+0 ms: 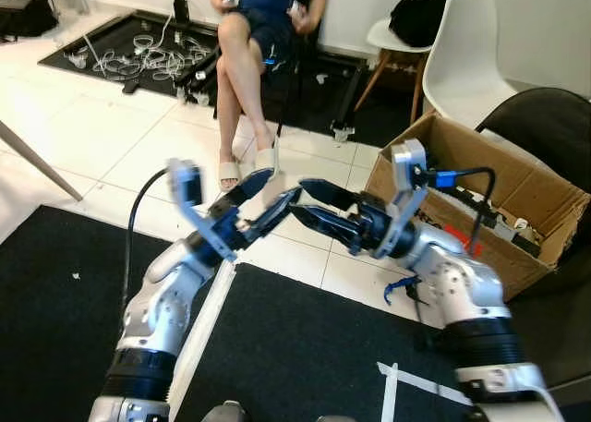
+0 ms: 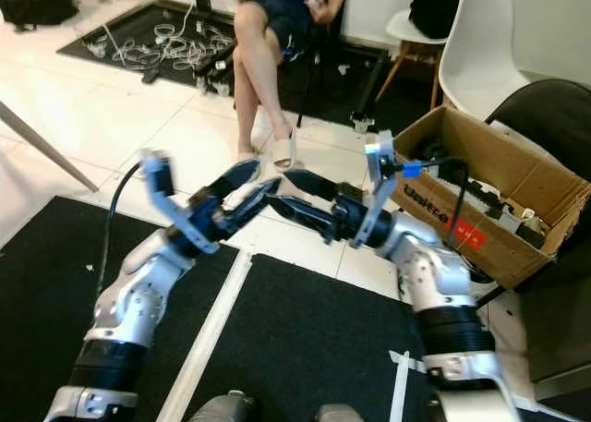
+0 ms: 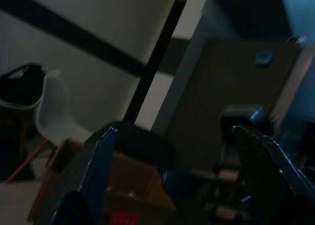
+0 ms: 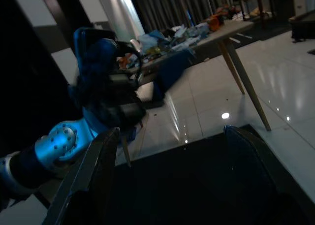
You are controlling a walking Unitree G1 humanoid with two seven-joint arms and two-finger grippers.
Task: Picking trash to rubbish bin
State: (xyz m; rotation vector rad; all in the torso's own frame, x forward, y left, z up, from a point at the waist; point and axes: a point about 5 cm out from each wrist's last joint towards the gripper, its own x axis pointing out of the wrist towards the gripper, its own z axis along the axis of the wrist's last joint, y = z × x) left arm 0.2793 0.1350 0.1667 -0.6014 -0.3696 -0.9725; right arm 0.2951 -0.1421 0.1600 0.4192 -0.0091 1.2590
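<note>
Black-fingered left pincer (image 1: 261, 194), right pincer (image 1: 311, 203): both spread, empty.

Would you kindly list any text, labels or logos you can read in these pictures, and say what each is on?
"Unitree": black print on the side of the cardboard box.
Red label on the same side: too small to read.
Round blue sticker on a dark cabinet, left wrist view: too blurred to read.

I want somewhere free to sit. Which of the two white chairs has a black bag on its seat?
The farther white chair, against the wall: a black bag sits on it. The nearer white chair, beside the cardboard box, shows none.
</note>
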